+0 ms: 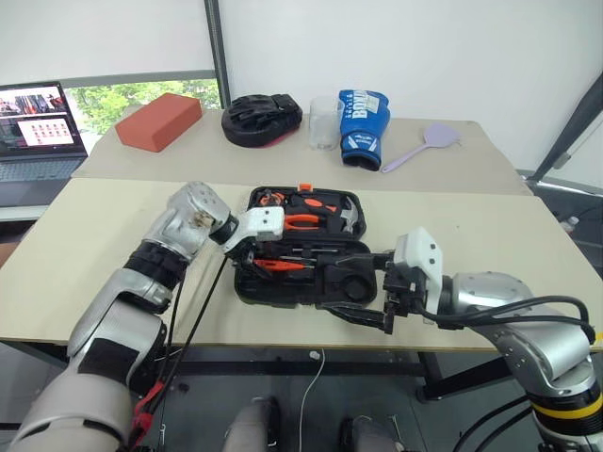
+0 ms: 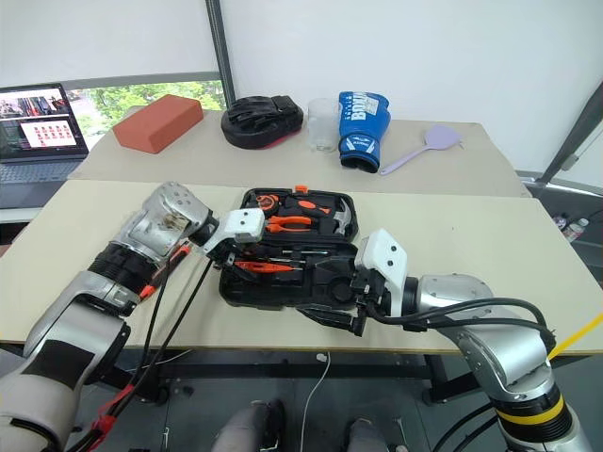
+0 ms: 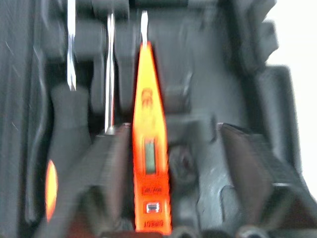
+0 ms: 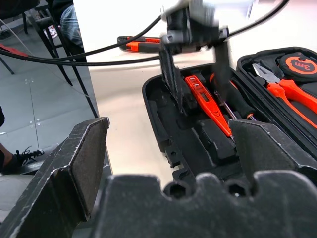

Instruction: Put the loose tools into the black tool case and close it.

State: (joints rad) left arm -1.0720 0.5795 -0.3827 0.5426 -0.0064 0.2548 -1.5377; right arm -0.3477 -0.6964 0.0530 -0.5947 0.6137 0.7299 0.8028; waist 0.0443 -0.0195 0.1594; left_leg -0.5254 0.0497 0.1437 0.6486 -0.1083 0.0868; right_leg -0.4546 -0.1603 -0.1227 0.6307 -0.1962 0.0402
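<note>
Two head views show you the open black tool case (image 1: 301, 254); wrist views add the tester screwdriver (image 3: 150, 148) lying between the left gripper (image 4: 195, 74)'s parted fingers, untouched. Right gripper (image 4: 168, 148) gapes empty.

Head cameras overlook the table; both wrist cameras closely share the tool case (image 4: 178, 144).

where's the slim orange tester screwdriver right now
The tester screwdriver lies in the near half of the open tool case, beside a black-handled screwdriver, between the open left hand's fingers.
</note>
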